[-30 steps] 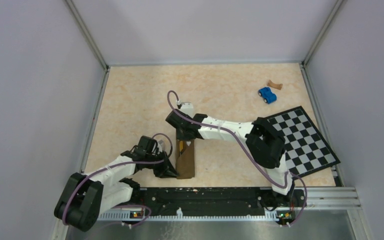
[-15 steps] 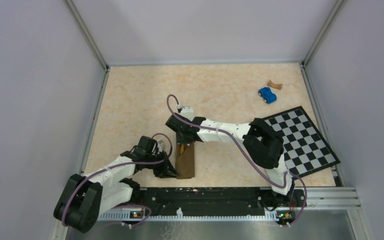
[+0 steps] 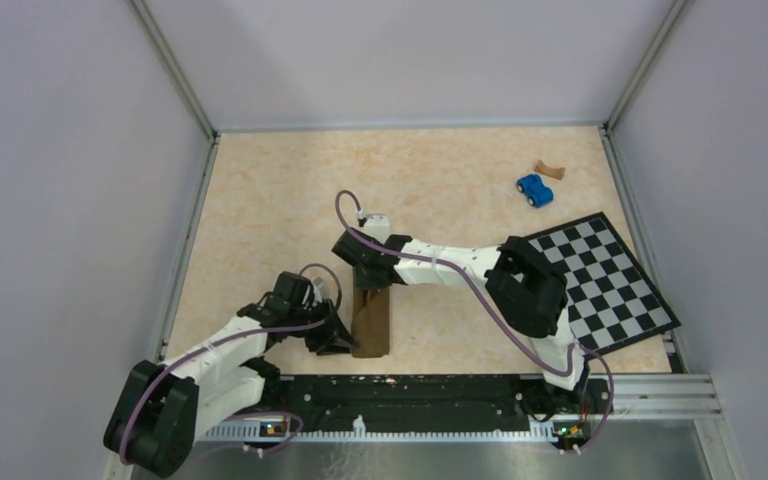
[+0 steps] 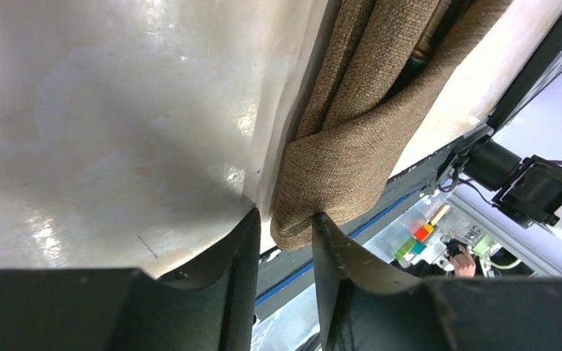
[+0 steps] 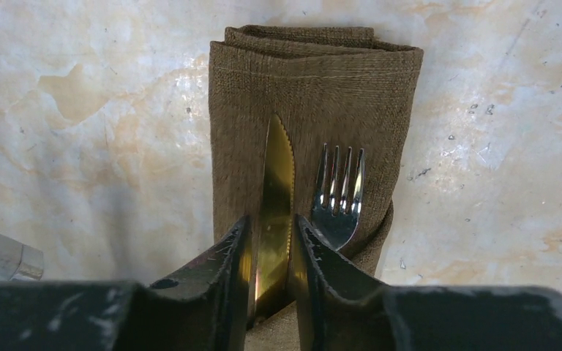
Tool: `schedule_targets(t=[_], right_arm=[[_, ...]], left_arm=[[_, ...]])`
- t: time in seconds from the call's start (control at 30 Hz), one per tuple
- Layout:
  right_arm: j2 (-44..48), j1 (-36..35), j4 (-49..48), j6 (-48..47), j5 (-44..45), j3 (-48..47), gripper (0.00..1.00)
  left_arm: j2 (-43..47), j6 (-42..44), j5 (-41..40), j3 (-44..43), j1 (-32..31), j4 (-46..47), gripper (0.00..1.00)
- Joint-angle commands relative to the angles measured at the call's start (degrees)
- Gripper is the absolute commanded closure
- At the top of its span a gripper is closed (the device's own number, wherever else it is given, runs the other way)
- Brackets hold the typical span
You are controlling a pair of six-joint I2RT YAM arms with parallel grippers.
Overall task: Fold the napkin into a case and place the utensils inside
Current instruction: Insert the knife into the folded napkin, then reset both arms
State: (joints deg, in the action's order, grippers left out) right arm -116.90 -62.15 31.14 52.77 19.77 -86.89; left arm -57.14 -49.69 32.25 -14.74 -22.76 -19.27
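Note:
The dark brown napkin [image 3: 372,325] lies folded into a long narrow case [image 5: 315,80] near the table's front edge. The knife [image 5: 276,183], its blade gold-toned, and the silver fork [image 5: 339,194] lie side by side on the cloth, their lower parts tucked under a fold. My right gripper [image 5: 271,219] is at the case's far end [image 3: 365,288]. It is open, its fingers just clear of the knife on both sides. My left gripper [image 4: 285,214] is at the case's near left corner [image 3: 338,338]. It is open around that cloth corner, and one finger [image 4: 329,241] touches the cloth.
A blue toy car [image 3: 533,189] and a small brown piece [image 3: 549,170] sit at the back right. A black-and-white checkered board [image 3: 605,280] lies on the right, behind the right arm. A black rail [image 3: 410,392] runs along the near edge just below the case.
Both grippers' jaws have widened a little. The right gripper has let go of the knife. The gold-toned knife blade seen earlier at the case's far end no longer shows from above.

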Motion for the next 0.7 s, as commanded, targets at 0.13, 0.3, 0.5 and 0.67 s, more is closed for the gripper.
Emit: schedule_targets(t=[0.13,0.3,0.5,0.67], right_arm=[[6.1,-0.9,2.4,-4.1,3.5,-5.2,0.55],[14.7,0.6,2.5,-12.8,2.4,-8.1,0.44],[32.7,4.3,0.9,-33.9,4.9,-3.5,0.36],[45.5,4.6,3.6,-46.9,13.5,-5.6,0.18]], left_arm=[[7.7,-2.6,-2.8,-3.4,0.1,-5.9,0.53],[18.3,0.6,-7.0,-10.7,0.1,-10.7,0.44],[27.4,12.4,-10.9,-22.8,0.1,-1.9,0.2],[24.5,24.7,-13.5,-37.7,0.1,3.4,0.12]])
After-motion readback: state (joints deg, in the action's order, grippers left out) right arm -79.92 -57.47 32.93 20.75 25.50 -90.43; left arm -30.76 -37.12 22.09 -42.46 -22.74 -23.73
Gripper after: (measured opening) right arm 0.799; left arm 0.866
